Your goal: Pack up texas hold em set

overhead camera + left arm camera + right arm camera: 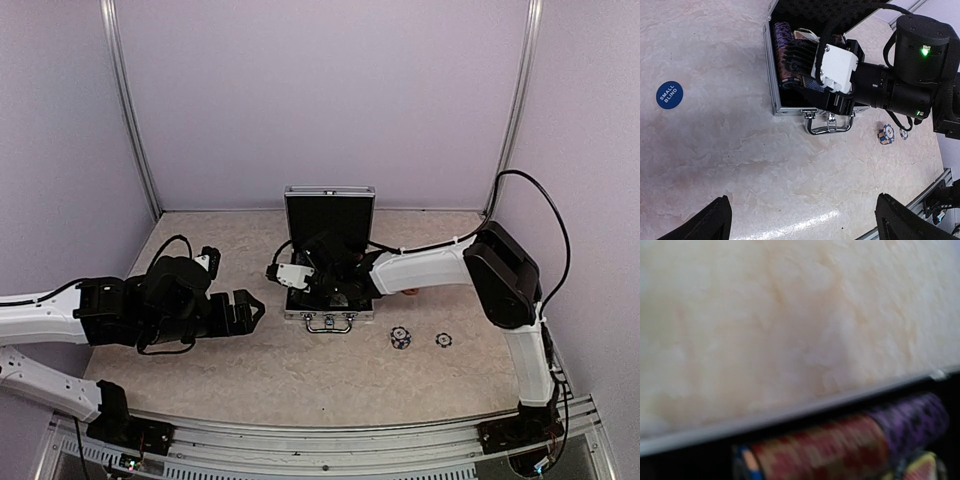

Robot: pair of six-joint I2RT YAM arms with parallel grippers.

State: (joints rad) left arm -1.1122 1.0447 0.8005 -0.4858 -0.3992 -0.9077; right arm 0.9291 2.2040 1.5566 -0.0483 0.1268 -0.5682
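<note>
Right gripper (322, 276) sits in the open case (771, 75) over the chip row (840, 445), finger spread impossible to tell; left gripper (250, 312) gapes wide at the case's eight o'clock, loose chips (400, 337) at four

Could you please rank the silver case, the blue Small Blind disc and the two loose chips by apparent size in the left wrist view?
1. ribbed silver aluminium case
2. round blue Small Blind disc
3. blue-and-white striped chip
4. second striped chip beside it; tiny here, so unsure
</note>
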